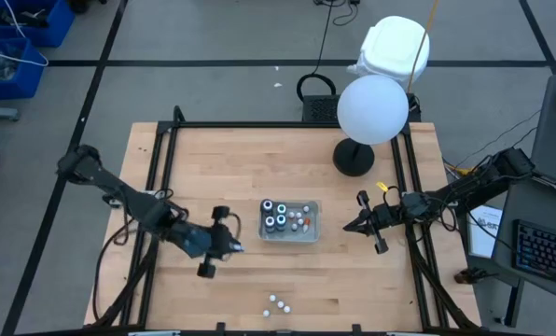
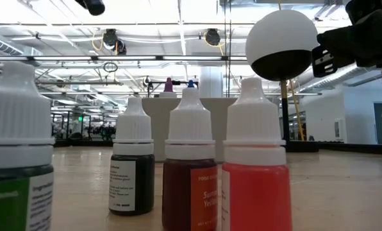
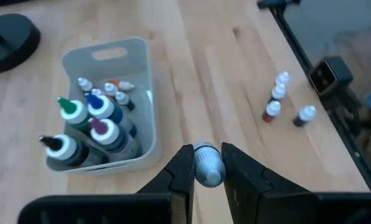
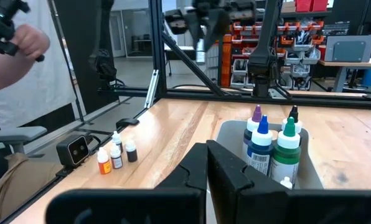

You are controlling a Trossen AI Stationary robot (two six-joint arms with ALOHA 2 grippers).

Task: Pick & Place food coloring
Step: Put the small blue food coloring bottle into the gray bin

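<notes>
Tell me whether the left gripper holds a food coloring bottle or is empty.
Holding one. In the left wrist view the left gripper has its fingers closed on a small bottle's whitish cap, held above the table beside the clear tray.

- Two dark arms, built from slim black links with thicker rounded joints.
- Left arm [image 1: 119,196]: black cables looping along the links; blue part just behind the left gripper [image 1: 224,245].
- Right arm [image 1: 465,191]: black, with thin cables along it; small yellow piece near the right gripper [image 1: 360,222].
- Fingers [image 3: 176,177] in the left wrist view: dark, flat, tapering to narrow tips, matte surface.
- Fingers [image 4: 229,171] in the right wrist view: same dark wedge shape, above a wide black body.
</notes>
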